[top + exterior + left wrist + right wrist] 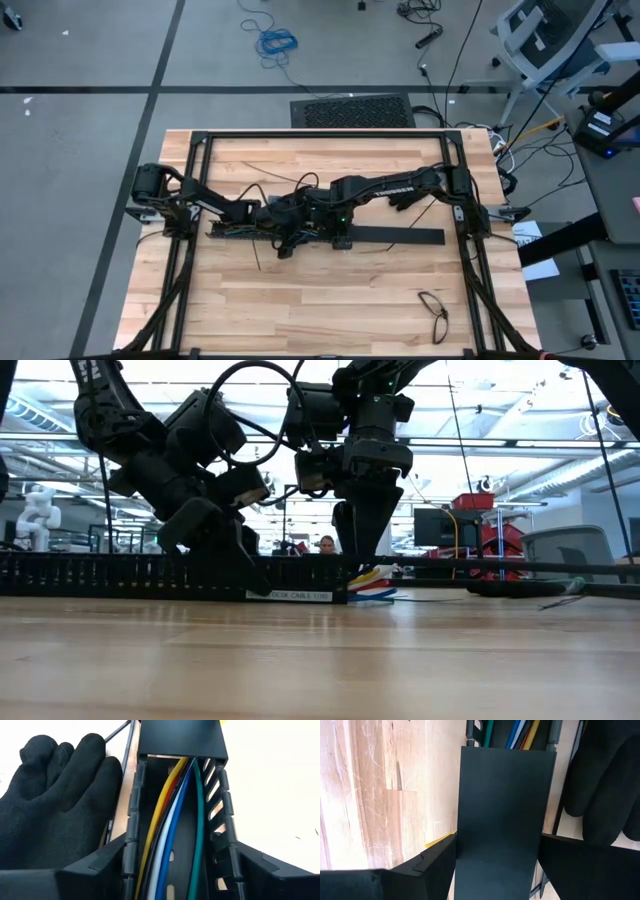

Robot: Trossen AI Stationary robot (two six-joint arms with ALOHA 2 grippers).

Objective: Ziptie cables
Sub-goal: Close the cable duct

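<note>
- Pale wood table inside a black frame, grey floor around it, an office chair off the far right corner; behind the table in the low view, a bright workshop with a person seated far off.
- On the table, alone near the right front corner: a small dark wire loop, well apart from the arms.
- Across the middle: a long black slotted bar with a flat black lid over part of it.
- Inside the open bar: the cables, yellow, white, blue and green side by side, running under the lid's edge; coloured ends poking out in the low view.
- Just beside the bar: a black glove, blocking the table on that side.
- Left gripper low over the bar, fingers apart, straddling both walls.
- Right gripper pointing straight down, fingers spread on either side of the lid.
</note>
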